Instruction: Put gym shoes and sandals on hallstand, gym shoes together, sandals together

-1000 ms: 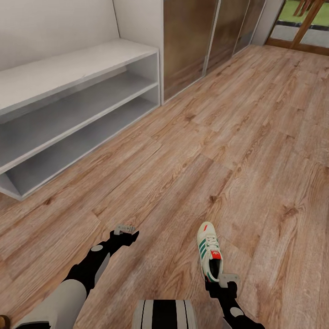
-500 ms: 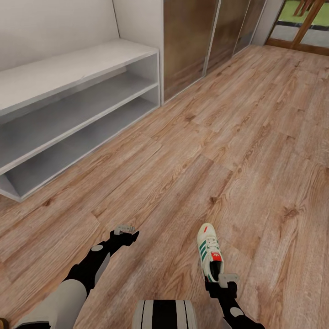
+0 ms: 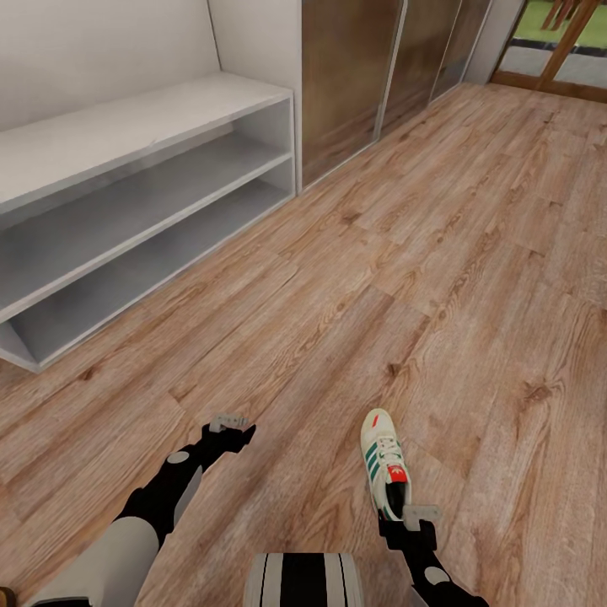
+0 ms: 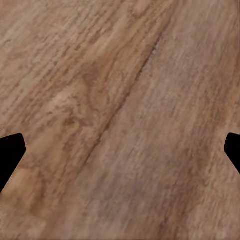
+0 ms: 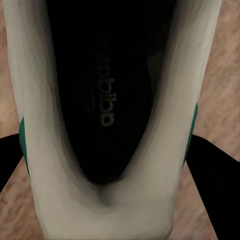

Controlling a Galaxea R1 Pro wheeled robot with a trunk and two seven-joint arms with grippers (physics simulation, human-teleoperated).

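One cream-white gym shoe (image 3: 384, 462) with green stripes and a red toe patch hangs low over the wood-plank corridor floor (image 3: 438, 253), toe pointing away from me. My right gripper (image 3: 405, 511) is shut on its heel. In the right wrist view the shoe's dark opening (image 5: 107, 95) sits between my fingers (image 5: 212, 165). My left gripper (image 3: 229, 425) hovers open over bare floor (image 4: 120, 100), its fingertips (image 4: 10, 152) wide apart. The white shoe rack (image 3: 143, 126) with two open shelves stands at the left. The second gym shoe and both sandals are out of view.
Brown wardrobe doors (image 3: 354, 76) line the wall beyond the rack's end. A wooden doorway (image 3: 556, 51) lies at the far right. Open floor stretches between me and the rack.
The gym shoe held by my right gripper has shifted slightly to the left. My left gripper has barely moved.
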